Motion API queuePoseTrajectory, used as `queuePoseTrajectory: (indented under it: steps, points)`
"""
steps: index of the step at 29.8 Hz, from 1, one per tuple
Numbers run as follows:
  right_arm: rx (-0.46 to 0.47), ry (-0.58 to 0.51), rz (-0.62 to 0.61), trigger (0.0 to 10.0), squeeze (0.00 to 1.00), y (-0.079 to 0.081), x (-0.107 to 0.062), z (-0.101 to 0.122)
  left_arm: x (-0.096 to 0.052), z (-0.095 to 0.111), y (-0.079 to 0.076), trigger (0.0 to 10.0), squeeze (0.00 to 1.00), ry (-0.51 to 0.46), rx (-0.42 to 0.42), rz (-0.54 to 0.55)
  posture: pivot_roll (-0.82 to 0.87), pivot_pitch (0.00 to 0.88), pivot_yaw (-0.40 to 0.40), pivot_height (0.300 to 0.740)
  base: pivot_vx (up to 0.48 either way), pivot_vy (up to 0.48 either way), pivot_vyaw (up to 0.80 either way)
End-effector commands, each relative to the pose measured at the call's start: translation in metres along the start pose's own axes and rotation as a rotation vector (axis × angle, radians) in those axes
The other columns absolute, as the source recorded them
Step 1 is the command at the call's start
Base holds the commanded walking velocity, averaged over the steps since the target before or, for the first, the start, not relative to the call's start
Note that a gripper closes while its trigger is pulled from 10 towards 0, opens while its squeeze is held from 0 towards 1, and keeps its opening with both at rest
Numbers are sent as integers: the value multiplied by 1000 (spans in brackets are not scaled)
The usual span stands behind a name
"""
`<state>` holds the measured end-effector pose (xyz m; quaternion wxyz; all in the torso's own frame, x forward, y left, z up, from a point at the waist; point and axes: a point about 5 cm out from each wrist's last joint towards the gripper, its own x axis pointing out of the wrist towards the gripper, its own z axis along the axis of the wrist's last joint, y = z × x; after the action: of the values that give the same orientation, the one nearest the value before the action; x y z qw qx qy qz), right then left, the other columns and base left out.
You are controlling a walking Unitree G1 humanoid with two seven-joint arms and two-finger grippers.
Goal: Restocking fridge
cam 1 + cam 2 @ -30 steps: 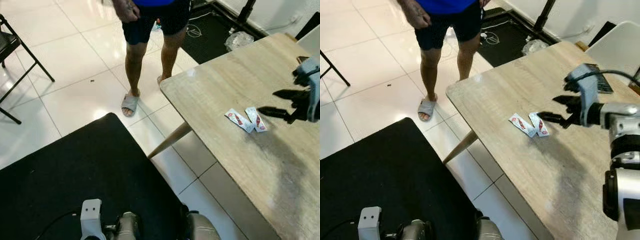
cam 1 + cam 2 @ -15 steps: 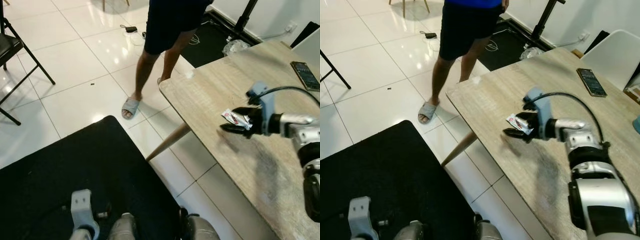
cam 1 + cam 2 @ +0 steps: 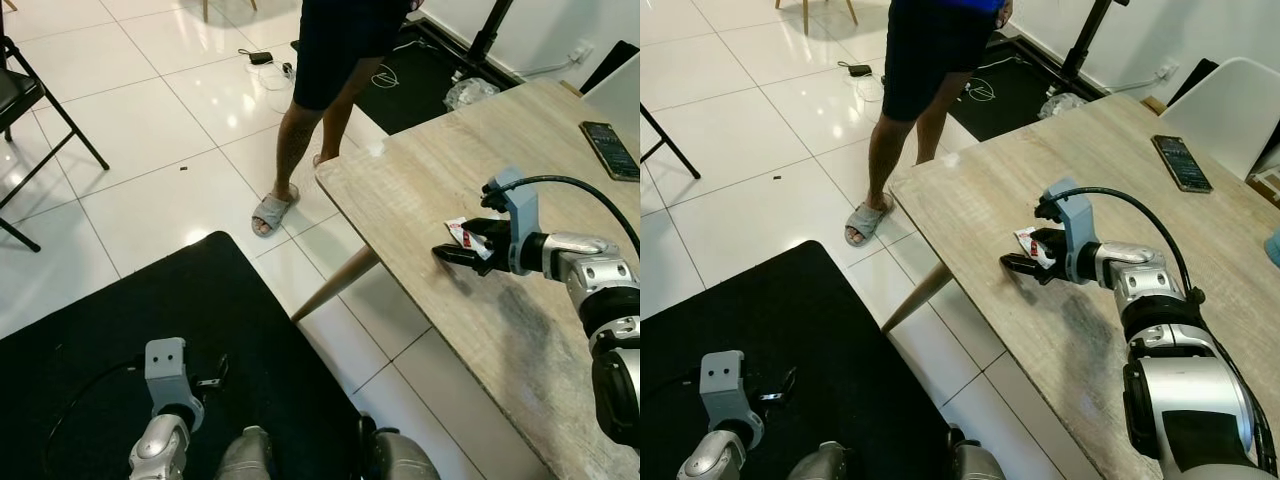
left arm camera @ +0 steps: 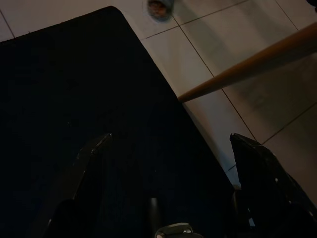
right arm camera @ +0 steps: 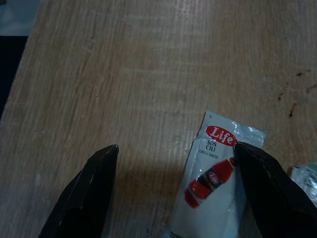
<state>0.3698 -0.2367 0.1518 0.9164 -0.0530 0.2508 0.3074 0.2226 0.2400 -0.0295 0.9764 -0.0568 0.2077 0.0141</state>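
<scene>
Wooden table [image 3: 970, 190]: phone [image 3: 1181, 162] far side; person [image 3: 925, 60] beside corner.

person [image 3: 320, 100] by table [image 3: 560, 330] | phone [image 3: 607, 150] | black mat [image 3: 150, 320] | folding chair [image 3: 25, 100]

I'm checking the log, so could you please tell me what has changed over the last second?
The right tool swung leftward over the sauce sachets and now sits open at the table top around one, gripping nothing. The left tool rose into view above the black mat. The person shifted. The sachets and phone stayed on the table.
</scene>
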Motion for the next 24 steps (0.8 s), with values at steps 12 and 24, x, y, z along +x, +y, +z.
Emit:
queuePoseTrajectory:
  steps: [12, 24]
  points:
    - [123, -35, -74, 10000, 0, -19, -24, -8, -14, -31, -10, 10000, 0, 108, 2, -32, 35, 174, -113, 740, 0, 0, 0]
    - [182, 83, -1, 10000, 0, -16, -29, -29, -15, -37, -14, 10000, 0, 141, 2, -39, 21, 174, -117, 740, 0, 0, 0]
